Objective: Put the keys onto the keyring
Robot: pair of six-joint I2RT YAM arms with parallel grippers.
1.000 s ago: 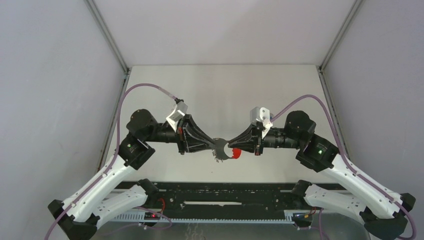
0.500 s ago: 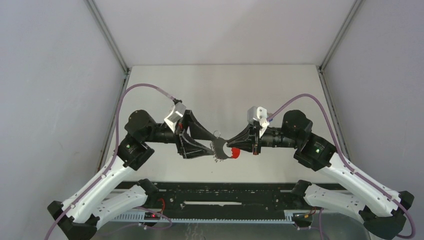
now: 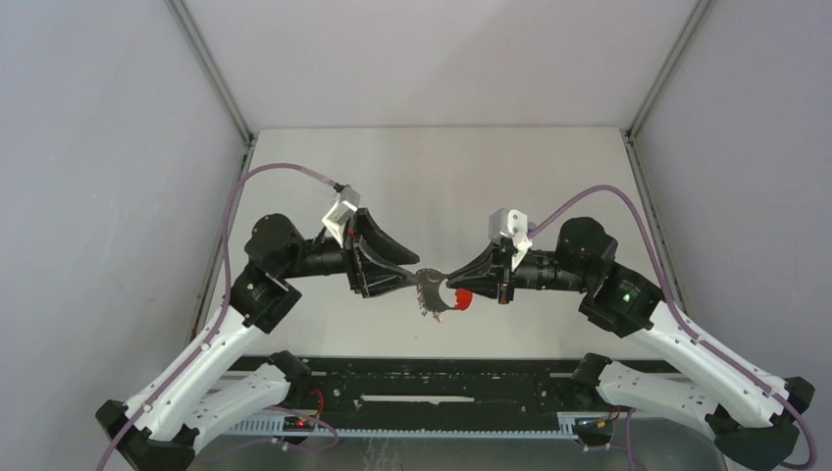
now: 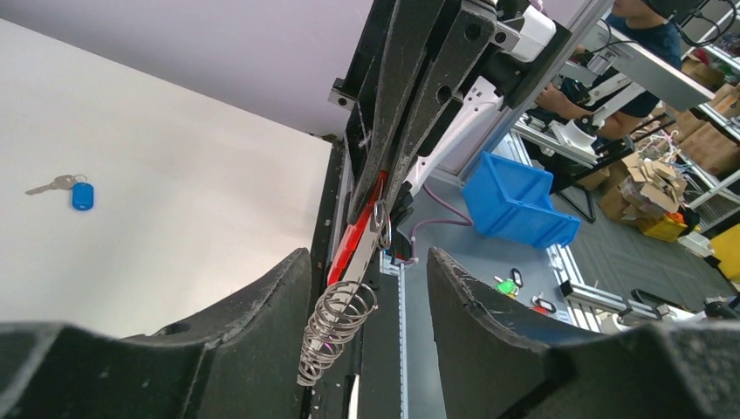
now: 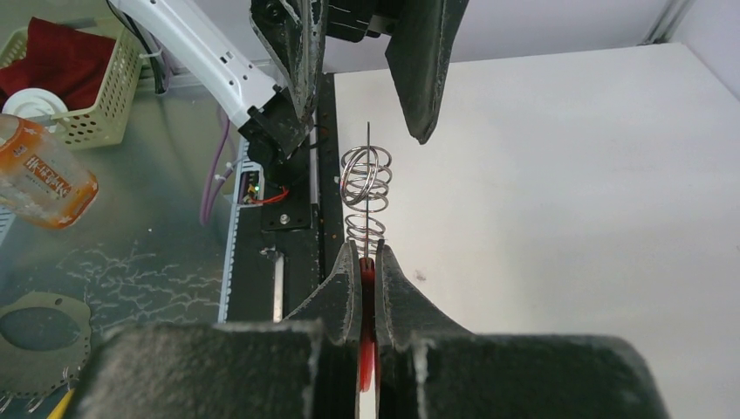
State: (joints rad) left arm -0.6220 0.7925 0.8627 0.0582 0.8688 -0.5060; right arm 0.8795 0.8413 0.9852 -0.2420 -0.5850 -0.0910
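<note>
– Right wrist view first: what is the right gripper [image 5: 368, 255] doing?
– Its fingers are pressed together, pinching the keyring [image 5: 366, 188] by the red band. The silver rings stick out just past its tips.
– And the left gripper [image 4: 366, 262]?
– Part open, with the rings hanging between its fingers. The blue-tagged key [image 4: 74, 190] lies on the table [image 4: 192, 236], well apart from that gripper.

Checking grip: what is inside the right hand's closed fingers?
The keyring, pinched by its red band; silver rings stick out. How deep the band reaches is hidden by the fingers.
</note>
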